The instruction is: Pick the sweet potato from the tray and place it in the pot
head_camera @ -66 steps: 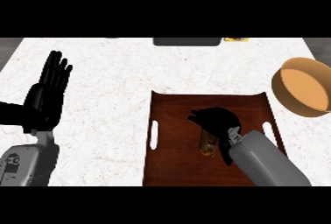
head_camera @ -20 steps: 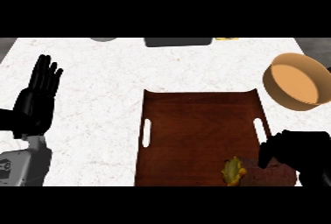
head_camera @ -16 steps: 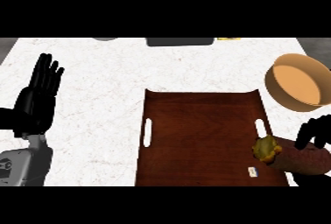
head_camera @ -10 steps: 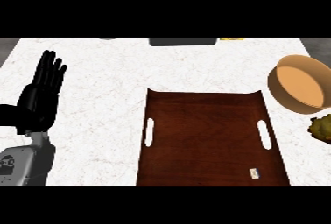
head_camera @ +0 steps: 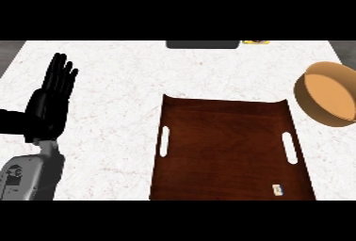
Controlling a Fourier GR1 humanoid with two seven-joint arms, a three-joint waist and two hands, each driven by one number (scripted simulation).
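The dark brown wooden tray [head_camera: 230, 150] lies on the white counter with two white handle slots and a small label near its lower right corner. Nothing lies on it; the sweet potato shows nowhere in the head view. The tan pot [head_camera: 332, 94] sits at the right edge, partly cut off, and its visible inside holds nothing. My left hand [head_camera: 50, 101] rests at the left, fingers straight and pointing up, well away from the tray. My right hand is out of the picture.
A dark flat object [head_camera: 201, 44] and a small yellow item [head_camera: 255, 42] sit at the counter's far edge. White counter stretches between my left hand and the tray.
My right hand lifted the sweet potato off the tray, carried it to the right and left the picture with it. The left hand stayed in place.
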